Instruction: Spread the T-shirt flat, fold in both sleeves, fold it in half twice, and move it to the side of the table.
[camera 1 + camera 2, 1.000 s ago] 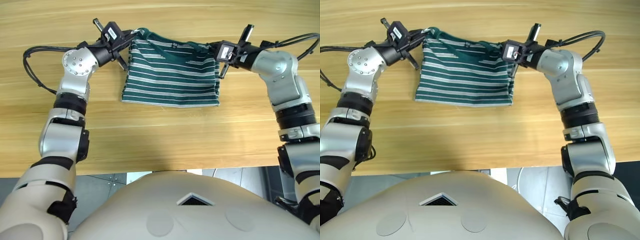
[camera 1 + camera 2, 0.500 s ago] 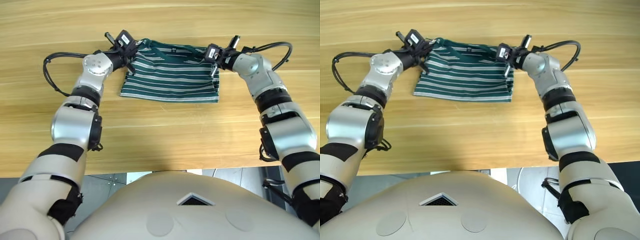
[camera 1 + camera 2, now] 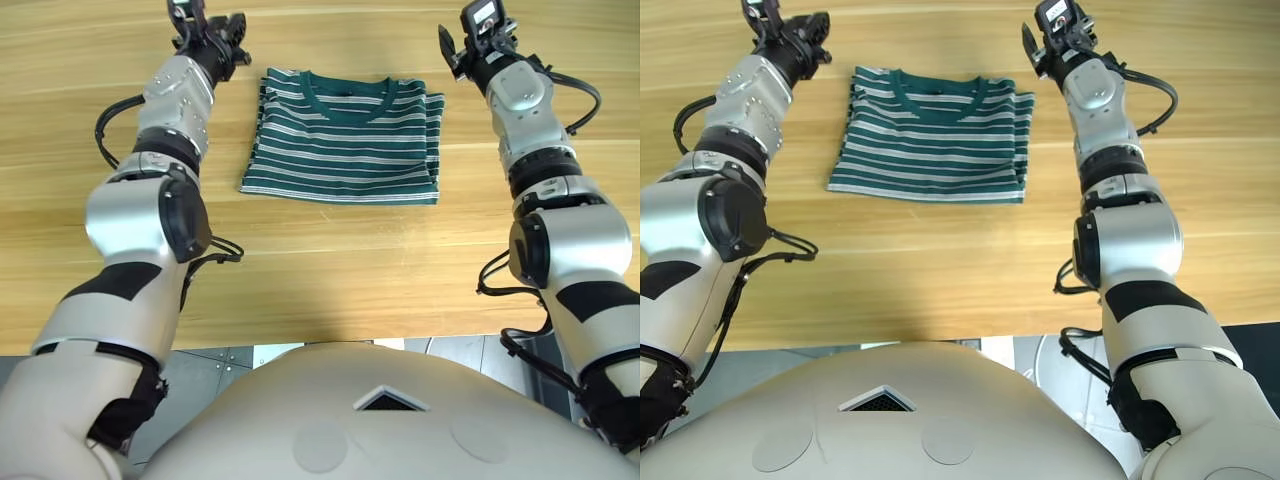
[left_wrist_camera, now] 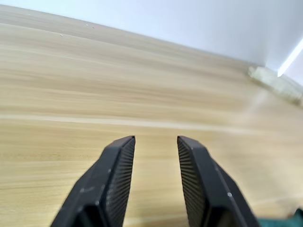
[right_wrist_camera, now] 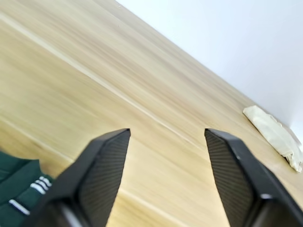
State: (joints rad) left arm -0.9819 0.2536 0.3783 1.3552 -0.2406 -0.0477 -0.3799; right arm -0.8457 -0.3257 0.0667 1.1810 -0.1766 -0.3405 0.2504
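The folded green T-shirt with white stripes (image 3: 342, 140) lies flat mid-table, between my left gripper (image 4: 156, 139) and my right gripper (image 5: 165, 132), touching neither. The light wooden table (image 3: 330, 270) gives me room near, left and right. A pale crumpled lump (image 5: 274, 135) sits far off.

One T-shirt (image 3: 342, 140), two tools (image 4: 156, 140) (image 5: 167, 132)

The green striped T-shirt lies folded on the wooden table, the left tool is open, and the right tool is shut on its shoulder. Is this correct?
Only the right tool is wrong: the right wrist view shows it open and empty, off the T-shirt. The rest holds.
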